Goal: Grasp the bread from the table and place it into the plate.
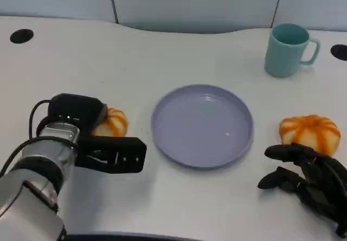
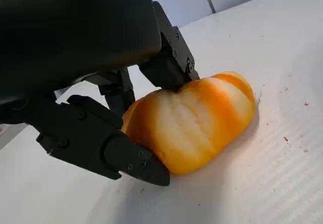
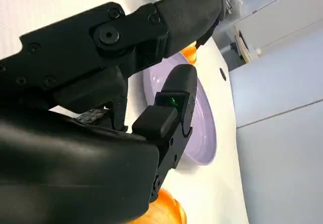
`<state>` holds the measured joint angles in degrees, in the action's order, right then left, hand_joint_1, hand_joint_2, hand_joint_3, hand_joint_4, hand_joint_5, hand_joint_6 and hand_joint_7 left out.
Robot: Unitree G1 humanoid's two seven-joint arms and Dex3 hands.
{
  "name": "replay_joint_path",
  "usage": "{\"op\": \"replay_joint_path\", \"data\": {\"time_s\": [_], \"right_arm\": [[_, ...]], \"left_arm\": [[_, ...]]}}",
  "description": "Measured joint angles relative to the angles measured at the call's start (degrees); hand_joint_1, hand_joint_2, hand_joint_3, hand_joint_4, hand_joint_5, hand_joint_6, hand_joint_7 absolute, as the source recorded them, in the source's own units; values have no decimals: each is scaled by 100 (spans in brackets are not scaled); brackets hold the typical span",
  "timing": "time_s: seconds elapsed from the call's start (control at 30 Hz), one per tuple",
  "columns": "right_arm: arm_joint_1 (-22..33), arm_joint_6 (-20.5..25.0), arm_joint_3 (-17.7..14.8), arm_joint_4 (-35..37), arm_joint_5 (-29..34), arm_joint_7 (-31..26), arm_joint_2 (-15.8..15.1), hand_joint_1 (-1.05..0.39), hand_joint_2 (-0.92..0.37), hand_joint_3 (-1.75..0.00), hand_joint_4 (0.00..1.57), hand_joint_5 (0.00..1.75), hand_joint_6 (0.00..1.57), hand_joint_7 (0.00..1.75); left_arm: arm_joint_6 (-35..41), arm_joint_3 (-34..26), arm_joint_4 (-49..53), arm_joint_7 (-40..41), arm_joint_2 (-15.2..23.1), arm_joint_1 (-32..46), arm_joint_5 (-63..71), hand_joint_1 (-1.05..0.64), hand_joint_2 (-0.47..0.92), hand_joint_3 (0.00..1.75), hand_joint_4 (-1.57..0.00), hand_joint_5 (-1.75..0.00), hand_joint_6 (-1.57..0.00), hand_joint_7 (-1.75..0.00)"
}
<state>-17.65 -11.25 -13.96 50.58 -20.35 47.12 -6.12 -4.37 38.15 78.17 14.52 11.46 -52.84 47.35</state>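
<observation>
An orange-and-white striped bread roll (image 1: 113, 122) lies on the white table left of the lilac plate (image 1: 201, 124). My left hand (image 1: 95, 143) is over it; in the left wrist view its fingers (image 2: 118, 153) press the roll (image 2: 197, 120) from both sides while it rests on the table. A second striped roll (image 1: 310, 132) lies right of the plate. Just in front of that roll my right hand (image 1: 306, 178) hovers with fingers apart, holding nothing. The right wrist view looks past its fingers (image 3: 169, 108) to the plate (image 3: 202, 130) and an edge of the second roll (image 3: 166, 209).
A teal mug (image 1: 287, 50) stands at the back right, behind the plate. Two dark round holes (image 1: 21, 36) (image 1: 339, 51) sit in the tabletop near the back corners. A grey wall panel runs behind the table.
</observation>
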Motion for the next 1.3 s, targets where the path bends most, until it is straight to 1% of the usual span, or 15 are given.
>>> {"op": "replay_joint_path", "data": {"time_s": [0.03,0.1,0.3,0.4,0.43,0.5,0.53,0.6,0.63,0.67,0.73,0.87,1.0,1.17,1.3], "right_arm": [[0,0,11,-6,0,-4,0,-42,-92,-10,66,106,80,56],[0,-5,28,-20,0,-22,0,-42,-92,-10,66,107,80,56],[0,-33,51,-23,-1,-24,4,-42,-92,-11,65,107,80,56],[-1,-105,61,12,4,-21,5,-43,-92,-12,65,108,81,56],[-1,-109,66,12,5,-23,5,-43,-92,-11,65,108,81,56],[-1,-110,71,11,6,-24,5,-43,-92,-9,65,109,81,56],[-2,-106,71,11,5,-24,4,-42,-92,-8,66,109,81,56],[-13,-85,64,30,-8,-23,4,-42,-92,-7,66,109,81,55],[-22,-61,61,37,-24,-23,4,-41,-92,-7,66,108,82,55],[-28,-42,60,39,-30,-23,4,-41,-92,-8,66,108,82,55],[-28,-39,63,36,-31,-24,4,-42,-92,-9,66,107,82,55],[-28,-75,67,51,-30,-2,4,-42,-92,-9,66,107,82,54],[-31,-106,66,76,-31,10,4,-42,-92,-9,66,107,82,54],[-82,-173,56,207,-36,17,5,-42,-92,-5,70,108,86,52],[-100,-183,65,215,-34,-2,13,-42,-92,-6,68,108,84,51]], "left_arm": [[-65,-4,2,53,18,0,-1,-30,92,20,-77,-174,-80,-112],[-189,-15,0,111,55,-1,-4,-29,92,19,-74,-175,-76,-109],[-503,-142,-38,193,225,-131,-68,-29,92,13,-76,-168,-96,-47],[-678,-215,-79,221,355,-293,-79,-26,91,23,-78,-174,-72,-136],[-747,-243,-101,271,392,-325,-80,-26,91,23,-79,-174,-70,-141],[-846,-278,-133,365,429,-352,-81,-26,91,21,-80,-175,-75,-131],[-905,-285,-143,422,435,-353,-79,-29,91,15,-78,-173,-85,-88],[-1007,-290,-162,496,439,-361,-77,-29,92,12,-77,-172,-103,-49],[-1047,-294,-172,504,439,-374,-78,-28,92,11,-77,-173,-104,-56],[-1068,-302,-180,506,439,-394,-78,-26,92,11,-77,-174,-88,-98],[-1093,-340,-181,506,439,-460,-85,-24,92,15,-76,-175,-72,-140],[-1209,-429,-228,506,439,-593,-192,-26,91,21,-78,-175,-63,-163],[-1333,-424,-287,507,432,-745,-190,-25,89,26,-79,-175,-64,-152],[-1360,-333,-351,600,284,-885,-169,-23,86,31,-82,-175,-58,-174],[-1411,-257,-363,600,90,-914,-101,-25,85,38,-84,-175,-67,-157]]}}
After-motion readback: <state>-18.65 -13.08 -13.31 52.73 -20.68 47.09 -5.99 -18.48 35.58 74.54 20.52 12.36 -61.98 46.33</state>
